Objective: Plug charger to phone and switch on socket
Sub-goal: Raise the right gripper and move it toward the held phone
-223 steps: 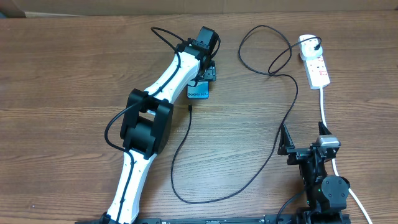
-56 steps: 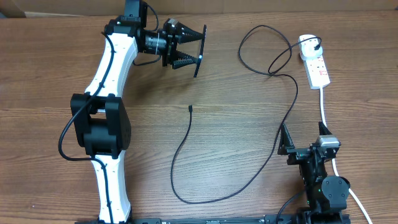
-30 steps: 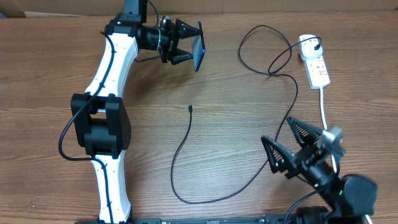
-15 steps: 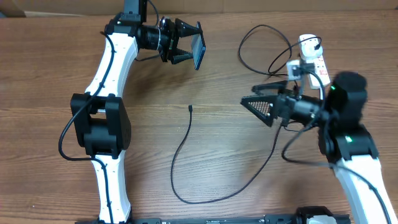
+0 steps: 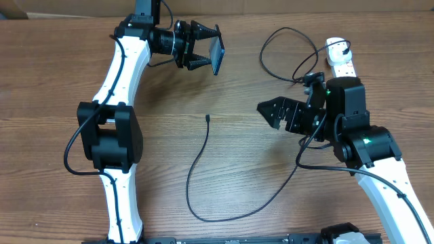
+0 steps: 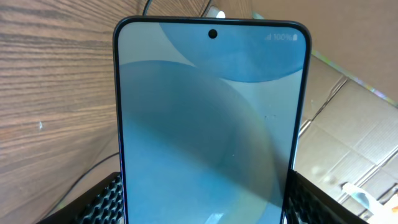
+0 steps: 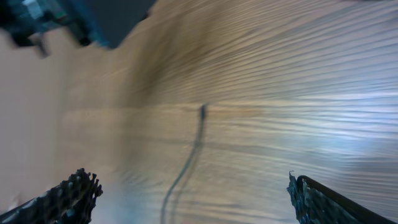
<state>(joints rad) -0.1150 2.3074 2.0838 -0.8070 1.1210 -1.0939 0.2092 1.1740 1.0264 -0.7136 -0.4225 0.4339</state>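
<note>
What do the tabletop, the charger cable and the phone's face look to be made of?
Tabletop: wood or wood-look laminate with a matte finish; brown grain lines run across it. Charger cable: black, probably rubber or plastic sheathing, since it lies in loose curves. Phone: smooth glossy front, likely glass, with a thin dark rim that could be metal or plastic.

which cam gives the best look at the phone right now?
Left wrist: the phone fills the frame, screen toward the camera, sharp. Overhead shows it small and nearly edge-on, gripped in the left claw. Right wrist is motion-blurred; the phone cannot be made out there.
</note>
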